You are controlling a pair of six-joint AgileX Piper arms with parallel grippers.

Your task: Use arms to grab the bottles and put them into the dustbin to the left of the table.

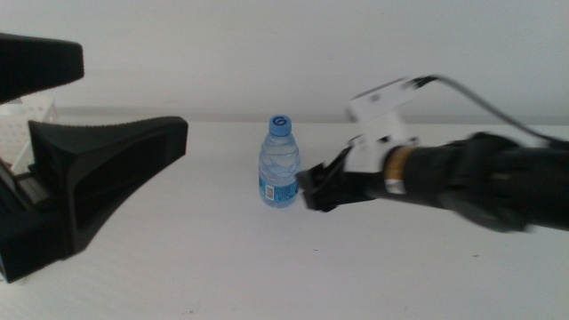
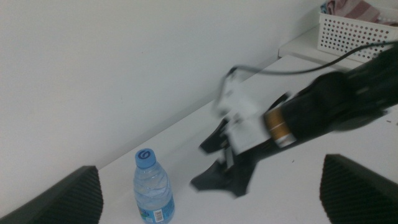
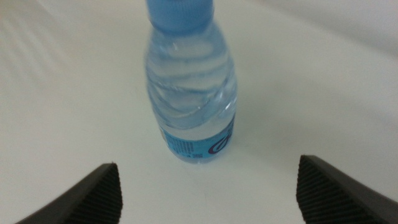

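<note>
On the white bench (image 1: pixel 267 267), 1 clear water bottle (image 1: pixel 280 164) with a blue cap stands upright near the middle, and the right tool (image 1: pixel 313 188) sits just beside it on the side the right arm comes from. In the right wrist view the bottle (image 3: pixel 191 87) stands ahead of and between the 2 spread jaws, which are released and apart from its sides, so nothing is gripped yet. The left tool (image 1: pixel 53 169) is large at the left edge of the middle view, its jaws also spread and holding nothing, well apart from the bottle. A white perforated dustbin (image 1: pixel 22 133) shows only partly behind that tool.

The step in hand looks like the approach to the bottle by the right arm. Next it would need to slide forward until the jaws straddle the bottle's body, somewhere around the label, then close squarely. The bottle is light and tall for its base, so a jaw tip striking it off-centre could tip it. After that comes a lift and a carry across the bench to the dustbin on the left.
</note>
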